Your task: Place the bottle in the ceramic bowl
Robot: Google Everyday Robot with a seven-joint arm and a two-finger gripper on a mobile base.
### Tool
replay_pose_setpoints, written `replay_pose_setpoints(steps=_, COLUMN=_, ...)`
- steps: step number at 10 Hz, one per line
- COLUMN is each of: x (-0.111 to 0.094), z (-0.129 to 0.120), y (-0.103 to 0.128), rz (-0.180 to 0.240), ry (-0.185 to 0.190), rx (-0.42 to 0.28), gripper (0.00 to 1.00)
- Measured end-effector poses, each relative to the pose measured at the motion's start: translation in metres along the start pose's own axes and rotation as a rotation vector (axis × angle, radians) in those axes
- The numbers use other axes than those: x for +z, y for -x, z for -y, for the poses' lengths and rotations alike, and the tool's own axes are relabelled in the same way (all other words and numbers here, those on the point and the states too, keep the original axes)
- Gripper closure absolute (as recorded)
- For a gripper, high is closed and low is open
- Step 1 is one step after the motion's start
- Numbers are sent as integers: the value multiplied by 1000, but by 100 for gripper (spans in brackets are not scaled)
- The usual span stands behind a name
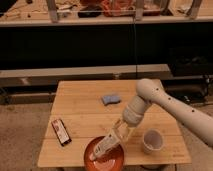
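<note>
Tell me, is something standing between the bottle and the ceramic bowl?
Nothing visible does. The hand is at the bowl's far rim, and the bottle slants down over the ceramic bowl. The white cup and the dark packet lie off to the sides.
</note>
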State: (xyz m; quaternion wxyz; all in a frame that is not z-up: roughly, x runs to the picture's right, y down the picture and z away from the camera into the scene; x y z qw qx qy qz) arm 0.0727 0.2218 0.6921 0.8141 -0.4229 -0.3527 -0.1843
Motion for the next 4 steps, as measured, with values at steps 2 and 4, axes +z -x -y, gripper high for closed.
replay_pose_setpoints(steps=2, x=0, z=1, y=0, rz=-43, ry=5, rx=29, gripper=20)
replay_pose_setpoints(steps=4, x=0, z=2, y=0, rz=-79, ry=9, rx=51, gripper=20)
